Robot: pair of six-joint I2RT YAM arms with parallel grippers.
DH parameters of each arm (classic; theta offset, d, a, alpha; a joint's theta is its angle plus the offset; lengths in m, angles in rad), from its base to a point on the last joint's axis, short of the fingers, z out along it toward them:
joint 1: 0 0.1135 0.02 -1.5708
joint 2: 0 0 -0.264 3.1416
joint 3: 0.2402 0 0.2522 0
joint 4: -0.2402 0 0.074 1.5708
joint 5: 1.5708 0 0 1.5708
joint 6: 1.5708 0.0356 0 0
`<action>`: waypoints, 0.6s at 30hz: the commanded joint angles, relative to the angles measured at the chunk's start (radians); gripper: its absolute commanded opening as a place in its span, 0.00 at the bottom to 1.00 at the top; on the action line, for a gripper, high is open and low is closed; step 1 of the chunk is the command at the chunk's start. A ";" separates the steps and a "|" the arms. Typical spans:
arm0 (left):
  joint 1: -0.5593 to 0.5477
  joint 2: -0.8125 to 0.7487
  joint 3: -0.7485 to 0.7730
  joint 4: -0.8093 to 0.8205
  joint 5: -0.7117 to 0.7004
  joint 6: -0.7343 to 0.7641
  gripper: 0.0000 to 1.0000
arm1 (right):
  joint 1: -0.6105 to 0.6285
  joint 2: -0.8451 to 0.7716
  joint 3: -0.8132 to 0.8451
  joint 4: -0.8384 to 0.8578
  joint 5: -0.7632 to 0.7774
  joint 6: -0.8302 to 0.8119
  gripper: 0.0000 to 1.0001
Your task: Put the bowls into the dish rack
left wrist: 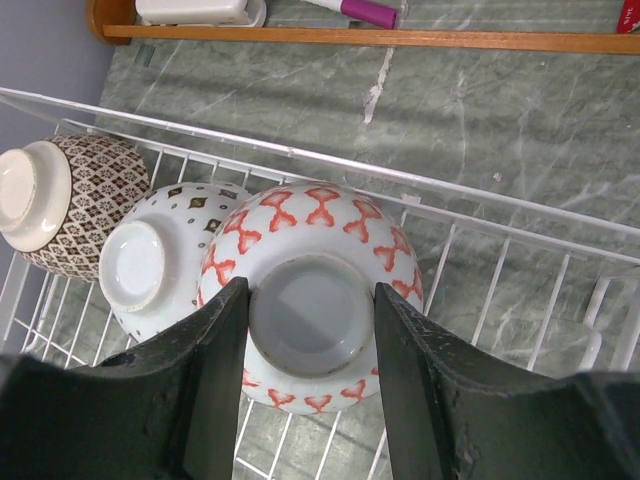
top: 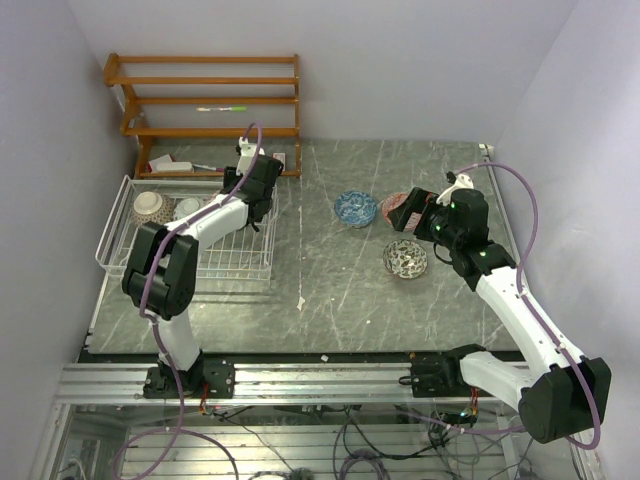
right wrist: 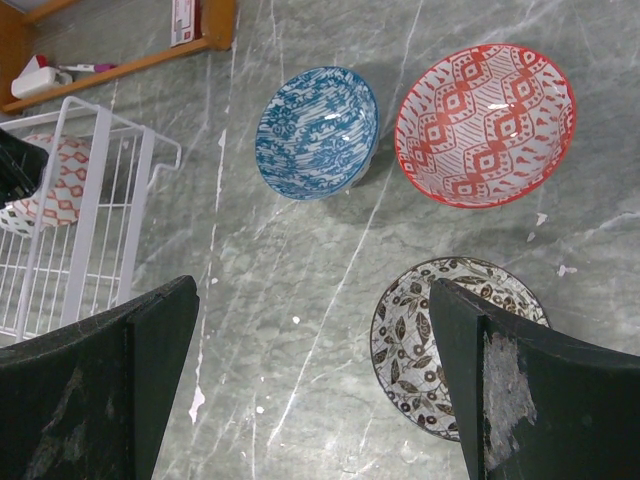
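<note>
dish rack (top: 112, 243): white wire basket on the left of the grey-green marble table (right wrist: 300, 250), just in front of the wooden shelf (top: 200, 100).
brown-patterned bowl (left wrist: 95, 190): inside the rack at its left end, tipped on edge, pale foot facing out.
white dotted bowl (left wrist: 190, 215): in the rack beside the brown one, also on edge, touching the bowl to its right.
red-cross bowl (left wrist: 320, 215): third in the row inside the rack, foot ring facing the wrist camera, leaning against the white dotted bowl.
left gripper (left wrist: 312, 300): reaching into the rack, one dark finger on each side of the red-cross bowl's foot ring and right up against it; narrow gap, cannot tell whether clamped or only alongside.
blue bowl (right wrist: 317, 132): upright on the table, mid-table, well apart from the rack.
red zigzag bowl (right wrist: 485, 125): upright, just right of the blue one, not touching it.
black-and-white leaf bowl (right wrist: 420, 350): upright, nearer the arm bases than the other two.
right gripper (right wrist: 312, 288): hanging above the table, spread wide, holding nothing; leaf bowl partly under its right finger.
</note>
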 commanded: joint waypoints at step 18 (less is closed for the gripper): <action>-0.036 -0.149 0.016 -0.002 0.159 -0.086 0.44 | -0.006 -0.012 -0.014 0.032 0.010 -0.011 1.00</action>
